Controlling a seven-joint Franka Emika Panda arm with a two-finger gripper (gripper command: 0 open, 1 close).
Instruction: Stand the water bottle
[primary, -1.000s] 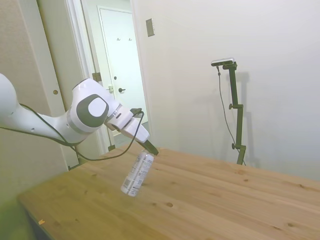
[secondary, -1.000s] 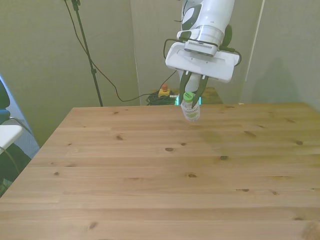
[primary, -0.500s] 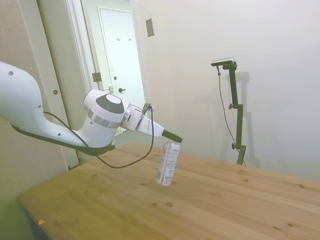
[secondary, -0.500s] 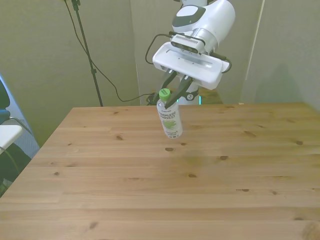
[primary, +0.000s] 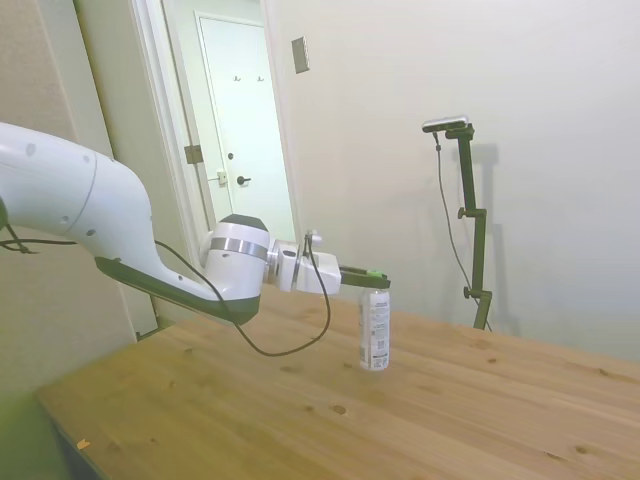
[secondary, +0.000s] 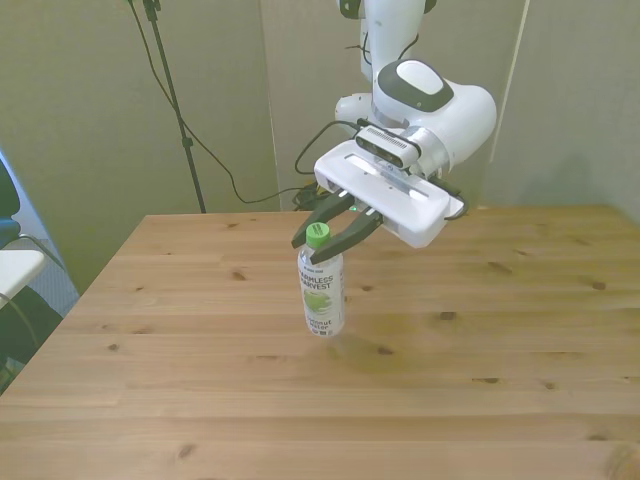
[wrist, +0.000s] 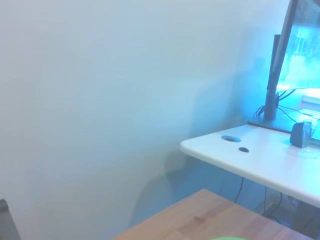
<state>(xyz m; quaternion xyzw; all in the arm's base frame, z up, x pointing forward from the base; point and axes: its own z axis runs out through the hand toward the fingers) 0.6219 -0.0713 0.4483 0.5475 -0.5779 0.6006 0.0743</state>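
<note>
Over the last second the water bottle (secondary: 322, 296) was carried out from the far edge of the table (secondary: 200, 400) toward its middle and swung from a steep tilt to upright. It was now seen standing vertical with its base at the wood, or just above it; actual contact could not be confirmed from either the side or the front view. The gripper (secondary: 322, 229) was reaching in level, and its dark fingers (secondary: 350, 236) were closed around the neck just under the green cap (secondary: 317, 233), one on either side of it.

This change was judged to mean that the task was nearly done: the bottle was already oriented as wanted, and only the release and a clean withdrawal seemed left. A risk was judged in the release itself, since a tall, narrow bottle held at the top could be nudged over by a finger that dragged.

As for contents, the bottle was clear above its white label, and no liquid level could be made out. In the wrist view only a green sliver of the cap was shown at the picture's edge
</note>
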